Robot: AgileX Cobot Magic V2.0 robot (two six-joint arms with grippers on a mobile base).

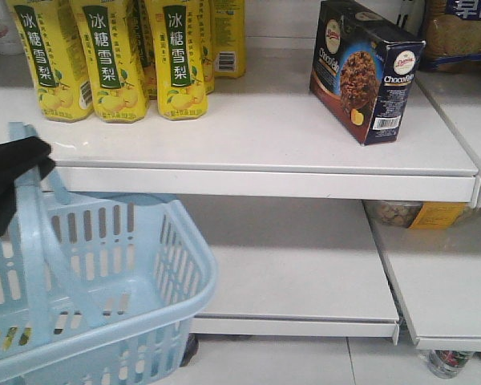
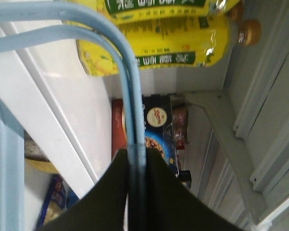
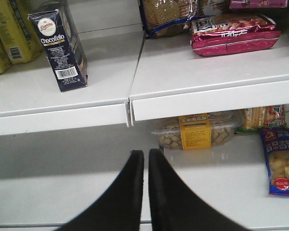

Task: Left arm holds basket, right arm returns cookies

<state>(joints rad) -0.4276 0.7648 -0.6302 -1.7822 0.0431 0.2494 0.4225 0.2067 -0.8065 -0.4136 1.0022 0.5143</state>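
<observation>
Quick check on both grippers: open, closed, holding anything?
Left gripper: closed on the basket's handle.
Right gripper: closed, holding nothing; the cookies stand on the shelf.

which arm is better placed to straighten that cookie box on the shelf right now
The right. Its gripper is shut on nothing and faces the shelf with the cookie box. The left gripper is clamped on the basket handle.
</observation>
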